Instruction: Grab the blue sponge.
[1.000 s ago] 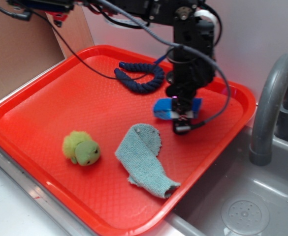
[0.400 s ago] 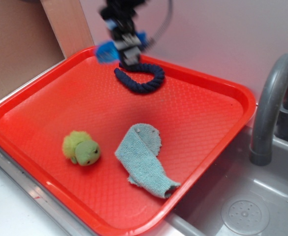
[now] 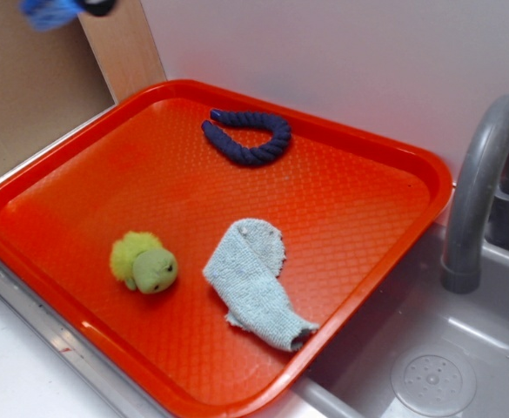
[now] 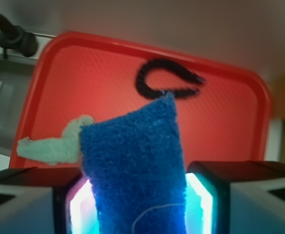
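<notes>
Gone from above the red tray (image 3: 385,165) since a moment ago: gripper (image 4: 135,214) and blue sponge (image 3: 52,12) both shifted up and to the far left, past the tray's far-left corner. Now just a blurred blue patch at the top-left edge of the exterior view, in front of the brown cardboard (image 3: 28,96), with a sliver of dark gripper beside it. A second back, low over the tray's right half, near the navy rope (image 3: 252,139); then above the rope at the tray's far rim; now clear of the tray altogether.

Clamped on the blue sponge (image 4: 132,165) in the wrist view: both pads pressed against its sides, bright cyan and pink glow at each contact, sponge sticking out past the fingertips with one corner pointing away. Seen well beyond it, the tray (image 4: 230,112), the rope (image 4: 169,83) and the pale cloth (image 4: 54,144).

Unchanged on the tray: rope near the far rim, green toy (image 3: 144,264) toward the near-left side, pale cloth (image 3: 256,283) just right of the toy, apart from it. Grey faucet (image 3: 480,192) and sink (image 3: 428,366) right of the tray, as before.

No brand, label or readable writing anywhere.
</notes>
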You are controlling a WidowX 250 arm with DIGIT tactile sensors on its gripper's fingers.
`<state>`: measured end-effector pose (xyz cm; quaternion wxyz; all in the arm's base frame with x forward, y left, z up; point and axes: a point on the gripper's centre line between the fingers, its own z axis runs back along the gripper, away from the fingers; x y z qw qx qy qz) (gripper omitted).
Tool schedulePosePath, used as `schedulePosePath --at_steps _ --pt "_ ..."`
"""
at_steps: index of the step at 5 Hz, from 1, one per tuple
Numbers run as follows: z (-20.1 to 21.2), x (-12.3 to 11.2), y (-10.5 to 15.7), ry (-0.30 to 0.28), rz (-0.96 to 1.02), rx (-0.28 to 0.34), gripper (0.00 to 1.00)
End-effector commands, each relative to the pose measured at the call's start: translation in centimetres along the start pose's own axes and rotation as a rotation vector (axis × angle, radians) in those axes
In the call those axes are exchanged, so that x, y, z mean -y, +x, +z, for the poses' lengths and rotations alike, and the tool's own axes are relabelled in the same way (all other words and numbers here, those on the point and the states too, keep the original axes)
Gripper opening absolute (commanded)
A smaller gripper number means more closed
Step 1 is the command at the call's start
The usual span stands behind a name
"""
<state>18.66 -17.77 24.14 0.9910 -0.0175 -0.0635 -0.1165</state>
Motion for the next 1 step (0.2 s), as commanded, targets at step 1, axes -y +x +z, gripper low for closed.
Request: schedulePosePath --at_steps 1 --pt "-0.67 -1.59 1.14 -0.049 0.035 0.036 0.00"
